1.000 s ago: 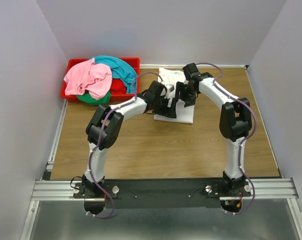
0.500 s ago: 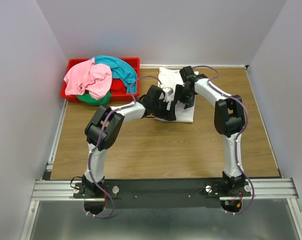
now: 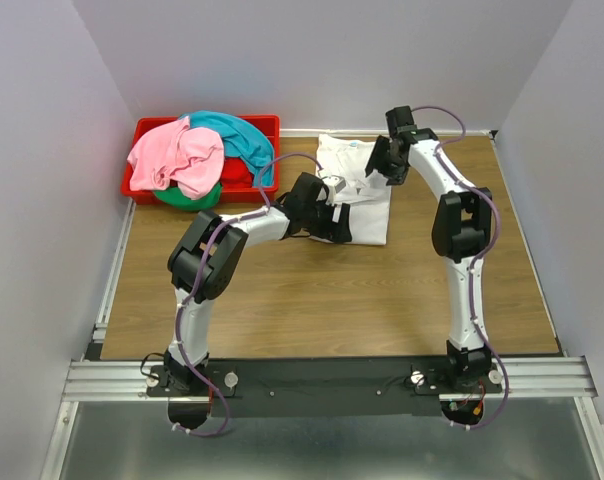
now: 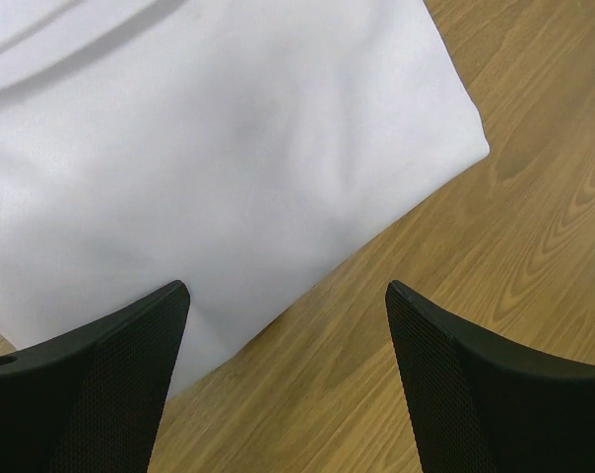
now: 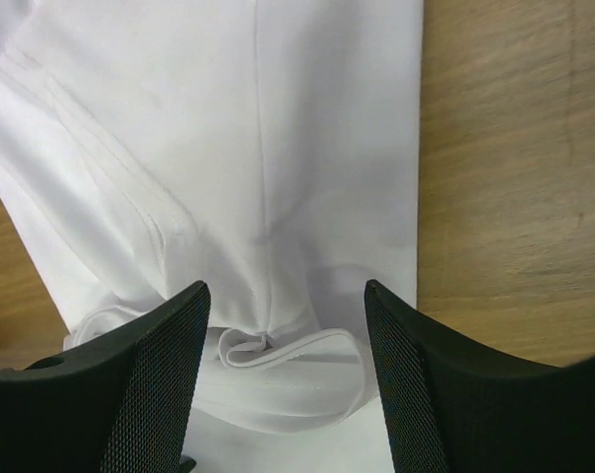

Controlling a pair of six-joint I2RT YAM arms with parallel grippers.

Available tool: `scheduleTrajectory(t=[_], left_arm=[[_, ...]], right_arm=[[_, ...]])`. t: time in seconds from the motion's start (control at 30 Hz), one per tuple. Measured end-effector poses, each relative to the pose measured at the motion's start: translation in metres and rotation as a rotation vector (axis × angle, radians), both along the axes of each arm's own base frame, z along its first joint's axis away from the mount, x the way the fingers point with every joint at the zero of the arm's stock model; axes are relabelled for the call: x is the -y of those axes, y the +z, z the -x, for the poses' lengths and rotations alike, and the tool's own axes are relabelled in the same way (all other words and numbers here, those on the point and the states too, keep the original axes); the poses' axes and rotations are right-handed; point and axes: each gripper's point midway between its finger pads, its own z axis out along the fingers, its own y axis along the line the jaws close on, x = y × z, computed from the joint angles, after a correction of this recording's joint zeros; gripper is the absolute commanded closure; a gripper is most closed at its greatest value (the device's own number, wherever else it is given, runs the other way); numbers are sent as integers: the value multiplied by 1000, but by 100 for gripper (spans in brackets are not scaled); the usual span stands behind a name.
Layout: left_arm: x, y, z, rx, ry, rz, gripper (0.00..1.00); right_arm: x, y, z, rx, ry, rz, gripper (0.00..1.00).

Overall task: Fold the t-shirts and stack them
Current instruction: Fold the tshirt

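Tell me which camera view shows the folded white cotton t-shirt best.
The top external view: it shows the white t-shirt nearly whole on the wooden table, partly hidden by the left arm. The left wrist view shows only one corner of it; the right wrist view, one edge with layered folds.

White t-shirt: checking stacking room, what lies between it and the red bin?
Bare wooden table between white t-shirt and red bin; the left arm's purple cable arches over it, per the top view.
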Motion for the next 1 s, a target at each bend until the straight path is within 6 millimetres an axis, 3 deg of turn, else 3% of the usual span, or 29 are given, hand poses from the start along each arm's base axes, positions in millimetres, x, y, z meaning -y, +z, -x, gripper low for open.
scheduleTrajectory(t=[0.13, 0.23, 0.43, 0.6, 0.8, 1.0], left_arm=[[2, 0, 2, 5, -7, 1, 11], [3, 0, 3, 5, -10, 1, 11], [4, 0, 9, 2, -18, -2, 11], [4, 0, 13, 0, -23, -3, 11], [4, 1, 16, -2, -27, -3, 11], [5, 1, 17, -4, -28, -4, 11]], right_arm=[[9, 12, -11, 31, -21, -27, 29], [6, 17, -6, 30, -8, -42, 29], [-8, 36, 38, 1, 67, -51, 29], [-32, 50, 73, -12, 141, -72, 29], [-52, 27, 102, -90, 199, -73, 29], [-61, 10, 110, -128, 219, -62, 29]])
